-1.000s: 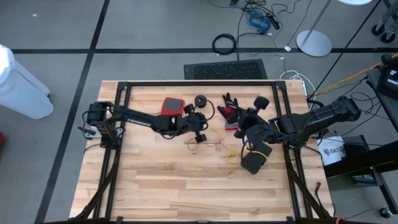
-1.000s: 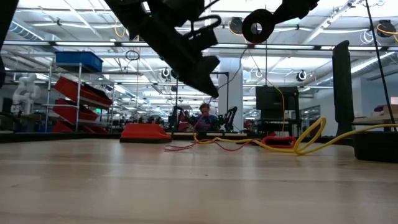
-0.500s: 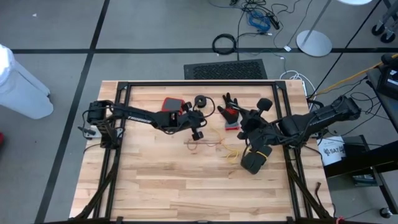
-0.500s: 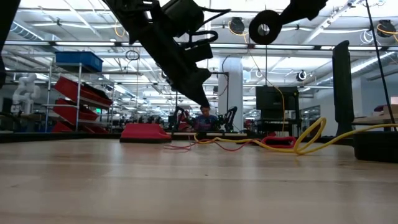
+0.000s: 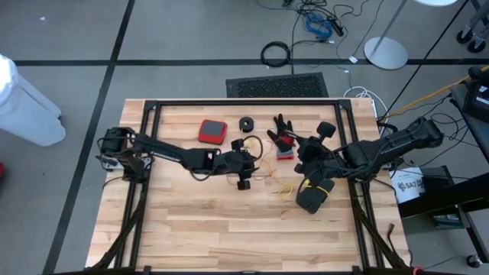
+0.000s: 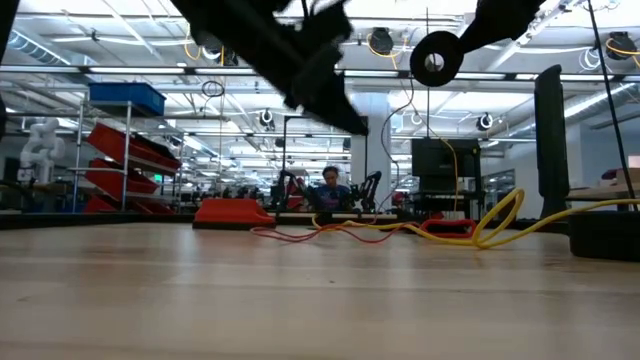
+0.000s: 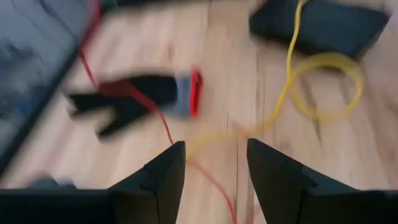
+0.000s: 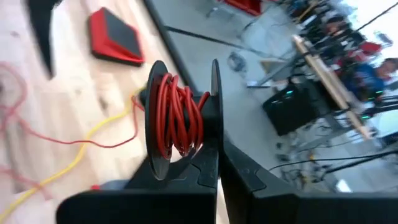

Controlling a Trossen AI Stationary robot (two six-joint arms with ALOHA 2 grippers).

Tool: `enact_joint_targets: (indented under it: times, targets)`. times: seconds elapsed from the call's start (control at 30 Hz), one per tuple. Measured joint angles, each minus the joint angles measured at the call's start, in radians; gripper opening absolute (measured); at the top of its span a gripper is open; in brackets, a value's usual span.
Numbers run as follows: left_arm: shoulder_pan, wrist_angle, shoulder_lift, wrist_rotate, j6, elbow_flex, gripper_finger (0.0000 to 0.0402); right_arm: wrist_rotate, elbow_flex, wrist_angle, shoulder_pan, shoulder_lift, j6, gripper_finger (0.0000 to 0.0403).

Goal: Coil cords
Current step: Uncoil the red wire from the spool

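Black fingers of our left gripper are standing apart with nothing between them, and we are hovering it over the middle of the pale wooden table, well above the loose strands. In the left wrist view, we are looking past those fingers at a thin red-orange cord and a thin yellow cord crossing on the wood, the yellow one curling into a loop beside a dark flat block, with a black glove with a red cuff lying near them.

Our right gripper is clamping shut on a small round black reel, holding it lifted above the table on the right side; red-orange cord is wound around its core, and more of it is trailing down to the tabletop. In the high view a second black reel is resting by itself toward the far edge, next to a red square pad.

We are judging the coiling to be partway done, with slack from both cords spread across the middle. The risk we are seeing is the crossing: if we close the left gripper there, we may be pinching both cords together, and winding would then be dragging the yellow one onto the wrong reel. The trailing cord may also be catching on the glove, and a sudden pull could be tugging the turns loose.
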Motion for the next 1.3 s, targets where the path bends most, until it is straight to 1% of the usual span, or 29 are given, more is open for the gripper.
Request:
enact_joint_targets:
  times: [0.13,0.23,0.4,0.53,0.77,1.0,1.3]
  targets:
    - [-0.046,0.119,-0.024,-0.127,0.138,0.0,0.018,-0.027,0.0,0.006,0.01,0.0,0.02,0.0]
    - [-0.063,0.214,-0.028,-0.141,0.201,0.0,0.018,-0.009,0.0,0.026,0.027,0.004,0.02,0.0]
    - [-0.065,0.313,-0.028,-0.151,0.211,0.0,0.018,0.045,0.0,0.053,0.053,0.035,0.014,0.0]
    - [-0.07,0.361,-0.028,-0.204,0.291,0.0,0.018,0.056,0.0,0.061,0.068,0.079,0.013,0.0]
    - [-0.095,0.365,-0.028,-0.258,0.443,0.0,0.018,0.057,0.0,0.109,0.085,0.15,0.006,0.0]
    - [-0.103,0.353,-0.028,-0.26,0.48,0.0,0.0178,0.06,0.0,0.198,0.085,0.2,-0.048,0.0]
    - [-0.103,0.283,-0.028,-0.246,0.479,0.0,0.0129,0.074,-0.001,0.289,0.085,0.238,-0.142,0.0]
